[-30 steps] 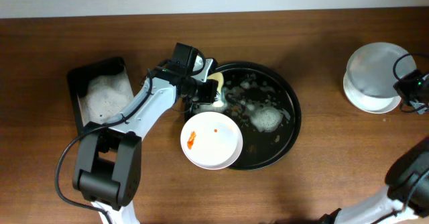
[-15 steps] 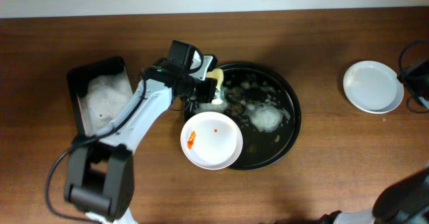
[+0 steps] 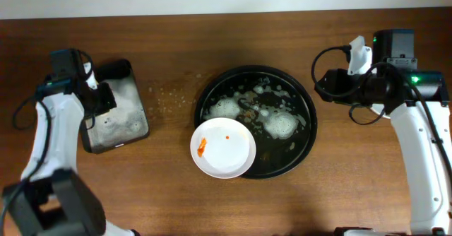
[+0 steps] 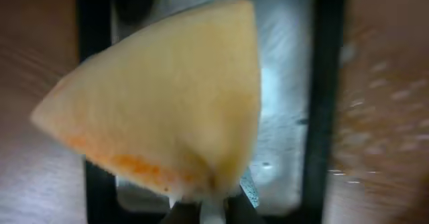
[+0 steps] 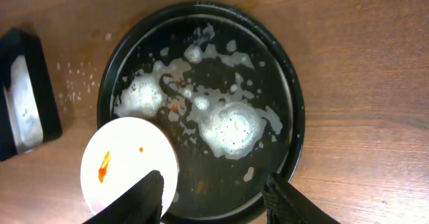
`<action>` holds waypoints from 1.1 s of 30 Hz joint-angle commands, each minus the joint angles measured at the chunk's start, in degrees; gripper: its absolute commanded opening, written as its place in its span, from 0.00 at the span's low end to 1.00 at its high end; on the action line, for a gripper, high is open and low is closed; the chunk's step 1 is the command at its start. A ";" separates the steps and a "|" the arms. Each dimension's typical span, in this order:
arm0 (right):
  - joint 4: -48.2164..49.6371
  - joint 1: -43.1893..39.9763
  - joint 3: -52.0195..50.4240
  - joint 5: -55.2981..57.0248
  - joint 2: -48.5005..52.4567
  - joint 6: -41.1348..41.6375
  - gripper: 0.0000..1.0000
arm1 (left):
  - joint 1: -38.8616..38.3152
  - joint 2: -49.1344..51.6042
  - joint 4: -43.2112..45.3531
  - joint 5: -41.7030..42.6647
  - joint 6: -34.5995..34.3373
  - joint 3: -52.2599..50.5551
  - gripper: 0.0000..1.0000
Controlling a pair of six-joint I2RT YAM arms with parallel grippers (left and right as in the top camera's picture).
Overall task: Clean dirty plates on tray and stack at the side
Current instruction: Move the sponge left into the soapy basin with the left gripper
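Note:
One white plate (image 3: pixel 223 148) with an orange-red smear lies on the front left rim of the round black tray (image 3: pixel 309 126), whose floor is streaked with foam. In the right wrist view the plate (image 5: pixel 127 160) and tray (image 5: pixel 299 123) lie below my right gripper (image 5: pixel 214 200), which is open and empty. From overhead, that right gripper (image 3: pixel 326 84) hovers at the tray's right edge. My left gripper (image 3: pixel 104 98) is over the black tub. In the left wrist view my left gripper (image 4: pixel 208 212) is shut on a yellow sponge (image 4: pixel 167 103) with an orange stain.
The rectangular black tub (image 3: pixel 138 126) holding foamy water stands left of the tray, seen close up in the left wrist view as the tub (image 4: pixel 326 103). Small droplets speckle the wood (image 3: pixel 166 98) between tub and tray. My right arm (image 3: pixel 409 130) covers the table's right side.
My left arm swung from the tray's back left edge over to the tub, carrying the sponge. My right arm came in toward the tray and now covers the white plate at right.

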 commanded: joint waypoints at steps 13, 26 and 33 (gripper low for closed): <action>-2.19 0.61 0.07 1.55 -0.44 -0.46 0.50 | -0.22 8.09 4.09 -10.67 -2.29 -0.39 0.47; -2.43 0.61 0.07 1.55 -0.44 -0.46 0.49 | -0.24 19.65 8.31 -5.42 -2.60 1.88 0.05; -2.62 0.61 0.07 1.53 -0.44 -0.46 0.49 | -1.97 5.60 2.01 -1.88 0.98 3.87 0.58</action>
